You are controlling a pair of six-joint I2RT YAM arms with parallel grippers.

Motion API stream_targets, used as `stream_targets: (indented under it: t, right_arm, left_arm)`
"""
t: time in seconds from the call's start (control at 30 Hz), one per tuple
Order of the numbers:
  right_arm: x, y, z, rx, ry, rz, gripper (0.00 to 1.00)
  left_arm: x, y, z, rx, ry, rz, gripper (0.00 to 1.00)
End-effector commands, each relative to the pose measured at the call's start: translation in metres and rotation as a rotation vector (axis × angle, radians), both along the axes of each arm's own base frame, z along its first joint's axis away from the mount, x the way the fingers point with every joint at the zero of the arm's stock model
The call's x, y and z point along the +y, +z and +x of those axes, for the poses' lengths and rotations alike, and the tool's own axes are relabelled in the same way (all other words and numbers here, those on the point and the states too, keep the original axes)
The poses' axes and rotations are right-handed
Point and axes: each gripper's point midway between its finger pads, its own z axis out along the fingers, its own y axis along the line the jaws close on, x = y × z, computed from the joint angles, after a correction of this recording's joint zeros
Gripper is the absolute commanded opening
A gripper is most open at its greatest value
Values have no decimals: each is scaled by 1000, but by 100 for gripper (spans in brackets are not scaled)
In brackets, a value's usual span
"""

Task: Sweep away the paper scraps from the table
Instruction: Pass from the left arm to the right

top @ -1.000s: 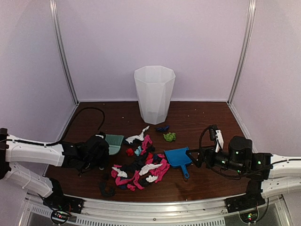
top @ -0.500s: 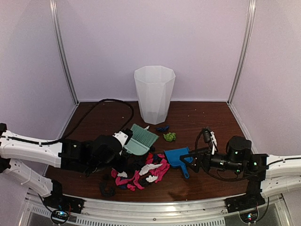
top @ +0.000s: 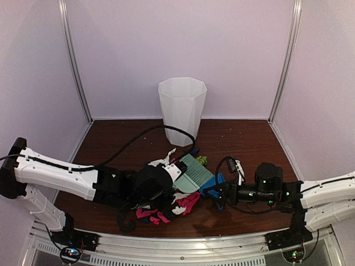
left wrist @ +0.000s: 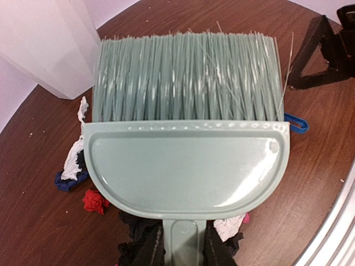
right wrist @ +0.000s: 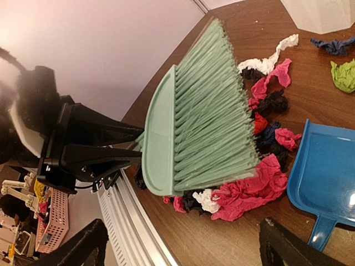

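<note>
My left gripper point(top: 166, 178) is shut on the handle of the mint-green hand brush point(top: 192, 173) and holds it tilted over the paper scraps point(top: 176, 209), bristles toward the blue dustpan point(top: 213, 184). In the left wrist view the fingers point(left wrist: 147, 249) clamp the brush handle point(left wrist: 183, 244); white point(left wrist: 74, 156), red point(left wrist: 95, 200) and black scraps lie below. My right gripper point(top: 223, 192) is open next to the dustpan's handle, touching nothing. In the right wrist view it point(right wrist: 183, 233) spans wide; pink scraps point(right wrist: 252, 191) lie under the brush point(right wrist: 205, 111), beside the dustpan point(right wrist: 327, 172).
A tall white bin point(top: 182, 111) stands at the back centre of the table point(top: 249, 138). A green wad point(top: 200, 160) and a navy scrap point(top: 191, 151) lie in front of it. A black cable point(top: 138, 141) trails over the left arm. The metal rail point(top: 194, 244) runs along the front edge.
My left arm has swung the brush rightward over the scrap pile, up to the dustpan. My right gripper has moved left, close to the dustpan's handle.
</note>
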Motion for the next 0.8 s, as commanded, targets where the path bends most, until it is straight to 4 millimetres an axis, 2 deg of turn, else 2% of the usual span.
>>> stream_targets:
  t: [0.0, 0.1, 0.23, 0.4, 0.47, 0.77]
  right_arm:
    - [16, 9, -7, 18, 56, 92, 91]
    - [19, 15, -11, 26, 84, 145, 85]
    - [15, 17, -6, 24, 42, 168, 81]
    - [9, 22, -4, 16, 15, 202, 67]
    - [9, 22, -4, 18, 12, 203, 64]
    - [16, 25, -13, 43, 77, 227, 51]
  left_arm:
    - [-29, 22, -11, -31, -78, -61, 14]
    - [-33, 24, -14, -36, -90, -65, 13]
    - [-37, 25, -20, -35, -116, -70, 13]
    - [-42, 27, -28, -39, -151, -78, 13]
    - [-45, 30, -30, -43, -160, -87, 13]
    - [-51, 36, -37, -54, -195, -108, 13]
